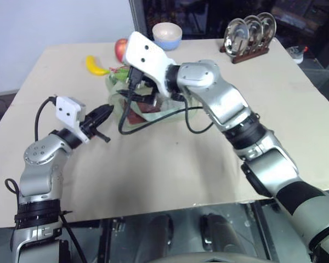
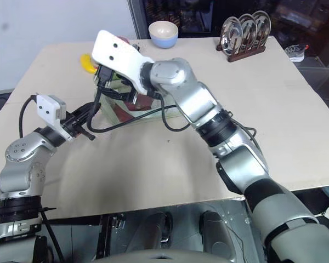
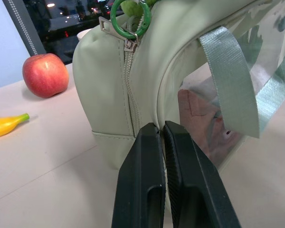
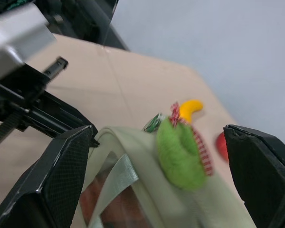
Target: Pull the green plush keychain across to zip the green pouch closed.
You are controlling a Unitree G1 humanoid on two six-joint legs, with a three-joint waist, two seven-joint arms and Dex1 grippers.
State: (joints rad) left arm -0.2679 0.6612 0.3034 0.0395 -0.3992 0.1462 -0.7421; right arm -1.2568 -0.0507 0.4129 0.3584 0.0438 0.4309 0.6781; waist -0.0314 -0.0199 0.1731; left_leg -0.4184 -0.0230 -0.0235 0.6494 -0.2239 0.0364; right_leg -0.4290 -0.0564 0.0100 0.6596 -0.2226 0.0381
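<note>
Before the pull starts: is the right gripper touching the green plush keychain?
Apart: in the right wrist view, the right gripper stands open around the green plush keychain, gaps both sides.

— What colours are you seeing on the green pouch (image 3: 109, 90)?
— You're looking at pale sage fabric; the green plush keychain (image 4: 179, 154) is showing lime with a red-and-white striped bit.
— Beyond it?
— A yellow banana (image 3: 7, 124), a red apple (image 3: 45, 74).

The beige table (image 1: 170, 170) bears green pouch (image 3: 109, 90), banana (image 1: 95, 66), apple (image 3: 45, 74), bowl (image 1: 167, 35), seemingly a plate rack (image 1: 251, 34).

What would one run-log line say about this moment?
left gripper: shut, at green pouch end | right gripper: open, fingers either side of green plush keychain | zip: not closed
</note>
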